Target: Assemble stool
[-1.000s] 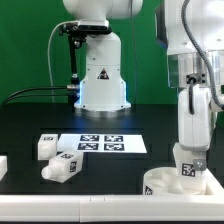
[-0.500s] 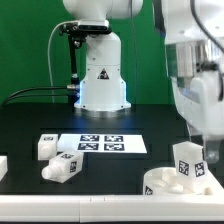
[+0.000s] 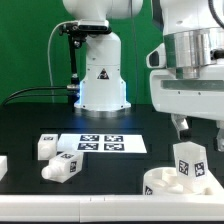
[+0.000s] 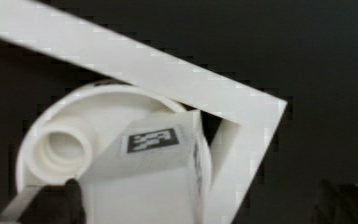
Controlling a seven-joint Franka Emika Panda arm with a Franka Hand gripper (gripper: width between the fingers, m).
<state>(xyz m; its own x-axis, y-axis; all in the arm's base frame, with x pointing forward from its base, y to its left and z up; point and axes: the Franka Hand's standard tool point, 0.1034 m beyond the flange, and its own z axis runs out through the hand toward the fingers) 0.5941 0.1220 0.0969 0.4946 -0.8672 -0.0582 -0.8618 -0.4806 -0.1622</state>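
The round white seat (image 3: pixel 160 184) lies at the front on the exterior view's right. One white leg (image 3: pixel 188 164) with a black-and-white tag stands upright in it. My gripper (image 3: pixel 198 133) hangs above the leg, open and empty, clear of it. In the wrist view the seat (image 4: pixel 60 120) shows a round socket (image 4: pixel 69 150), and the tagged leg (image 4: pixel 153 140) rises toward the camera between my spread fingers (image 4: pixel 48 205). My gripper (image 4: pixel 194 212) touches nothing. Two loose legs (image 3: pixel 47 146) (image 3: pixel 65 166) lie on the exterior view's left.
The marker board (image 3: pixel 100 143) lies flat mid-table. The white border rail (image 3: pixel 70 197) runs along the front edge and shows in the wrist view (image 4: pixel 158 70) with a corner beside the seat. Another white part (image 3: pixel 3 165) sits at the left edge. The robot base (image 3: pixel 100 75) stands behind.
My gripper was down around the leg on the seat. It has opened, let go and risen straight up. The leg stays upright in the seat.
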